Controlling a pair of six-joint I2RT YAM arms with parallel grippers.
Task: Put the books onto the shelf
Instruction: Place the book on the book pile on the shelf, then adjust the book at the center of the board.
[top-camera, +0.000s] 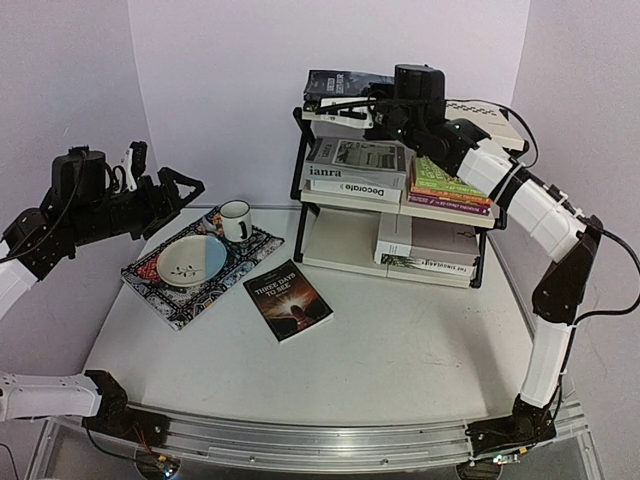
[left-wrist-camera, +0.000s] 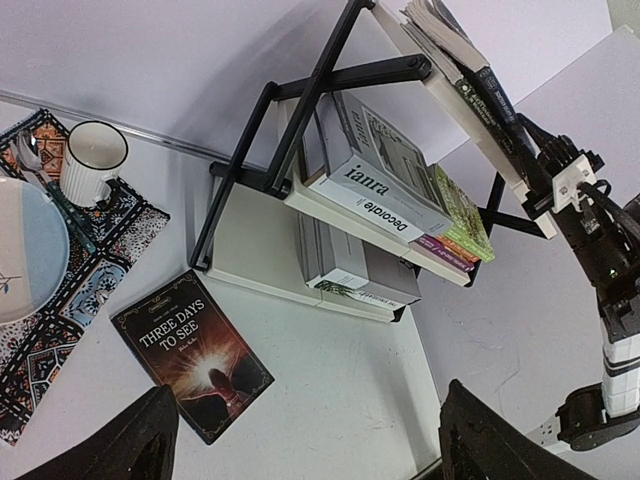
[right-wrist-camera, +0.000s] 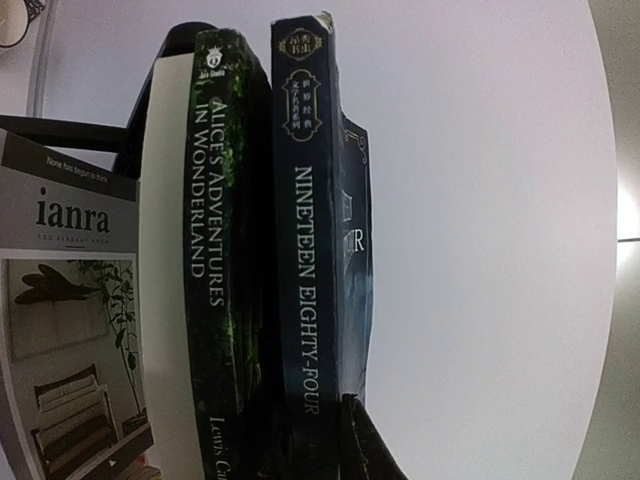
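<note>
The shelf (top-camera: 335, 243) stands at the back of the table. On its top tier lie two dark books, "Alice's Adventures in Wonderland" (right-wrist-camera: 215, 250) and "Nineteen Eighty-Four" (right-wrist-camera: 305, 250). My right gripper (top-camera: 375, 110) reaches in from the right, and in the right wrist view its fingers (right-wrist-camera: 365, 445) sit either side of "Nineteen Eighty-Four", shut on it. A dark book, "Three Days to See" (top-camera: 288, 299), lies flat on the table. My left gripper (top-camera: 165, 172) hovers open, high at the left, holding nothing; in the left wrist view (left-wrist-camera: 305, 400) that book (left-wrist-camera: 190, 365) lies below it.
The middle tier holds "ianra" (top-camera: 355, 165), "Decorate" (top-camera: 360, 190) and a colourful stack (top-camera: 450, 190). The bottom tier holds grey and white books (top-camera: 430, 250). A patterned placemat (top-camera: 160, 295) at the left carries a bowl (top-camera: 190, 262) and a mug (top-camera: 236, 220).
</note>
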